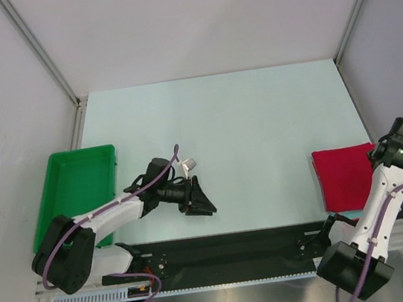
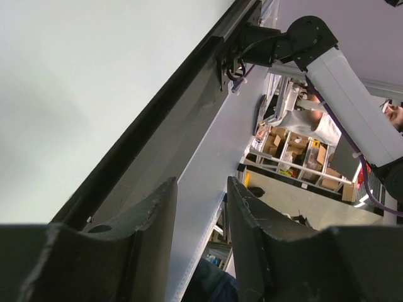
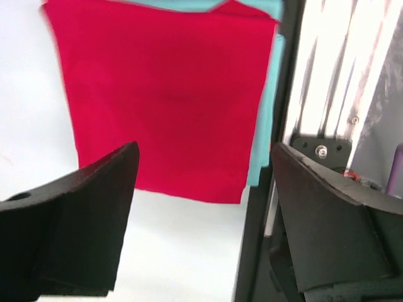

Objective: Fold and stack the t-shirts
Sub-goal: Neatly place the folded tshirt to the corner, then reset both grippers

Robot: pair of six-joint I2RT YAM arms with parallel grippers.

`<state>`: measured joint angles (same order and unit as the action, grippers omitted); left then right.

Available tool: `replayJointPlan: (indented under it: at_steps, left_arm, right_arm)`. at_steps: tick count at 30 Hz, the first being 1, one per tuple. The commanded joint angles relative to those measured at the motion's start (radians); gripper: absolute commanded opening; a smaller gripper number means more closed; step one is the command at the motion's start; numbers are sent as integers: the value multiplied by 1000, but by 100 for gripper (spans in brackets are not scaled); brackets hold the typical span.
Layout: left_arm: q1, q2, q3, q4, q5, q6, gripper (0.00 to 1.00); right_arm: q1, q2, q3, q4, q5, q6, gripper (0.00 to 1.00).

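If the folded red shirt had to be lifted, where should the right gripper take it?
Probably the straight edge nearest the open right gripper, approached from that side: the red shirt lies flat there, while the teal shirt pokes out along other edges.

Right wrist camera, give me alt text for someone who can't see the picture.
A folded red t-shirt lies flat on a pale teal t-shirt, whose edge peeks out on the right, both on a pale table. The black fingers of the right pincer frame the foreground, spread wide and empty.
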<state>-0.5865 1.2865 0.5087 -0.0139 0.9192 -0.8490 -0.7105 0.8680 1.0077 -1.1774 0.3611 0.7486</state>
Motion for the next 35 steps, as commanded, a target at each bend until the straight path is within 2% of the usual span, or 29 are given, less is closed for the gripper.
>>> replayJointPlan:
  at_steps: [1,3,5,6,7,8,9,10,11,15,18,20,24,28,29,31,32,35]
  left_arm:
    - [17,-84,17,-40,-14,56,43]
    - [20,-119,20,-47,-37,62,43]
    - [20,-167,19,-54,-66,74,45]
    - [20,-179,11,-61,-77,80,46]
    - [20,-187,5,-70,-88,82,46]
    - [20,-206,-7,-72,-88,80,47]
    - [20,-222,-36,-70,-92,76,48]
    - [20,-239,-53,-64,-103,70,48]
    - [22,-278,-71,-52,-102,62,48]
    - [24,-376,-218,62,-100,-49,50]
    - [24,-491,-304,164,-120,-142,52]
    - [24,-573,-337,192,-161,-169,54]
    - [24,-789,-473,228,-219,-290,58]
    - [22,-1115,-633,266,-256,-445,59]
    - [22,-1186,-657,253,-264,-491,59]
    - [22,-1304,-679,123,-299,-492,61]
    - [22,-1431,-679,71,-312,-489,64]
    - [22,-1331,-680,138,-286,-466,68]
  right_arm:
    - [160,-10,78,36,-28,-97,90]
    - [250,-17,86,51,-53,-75,93]
    - [387,-34,57,105,-150,-55,93]
    - [443,-37,45,125,-187,-22,100]
    - [498,-35,28,162,-248,1,100]
    - [626,-37,-19,191,-289,18,100]
    - [698,-40,-46,231,-328,30,100]
    - [783,-44,-75,292,-320,97,100]
    - [968,-50,-125,335,-309,116,100]
    - [1303,-35,-262,560,-293,193,100]
    - [1422,-67,-419,733,-350,248,100]
    - [1433,-113,-504,820,-399,291,100]
    - [1435,-329,-685,984,-425,357,100]
    - [1395,-496,-861,1029,-464,416,100]
    - [1390,-529,-886,1036,-474,431,100]
    - [1389,-617,-940,1050,-488,474,100]
    - [1389,-648,-989,1058,-493,485,100]
    - [1367,-745,-1090,1079,-534,550,100]
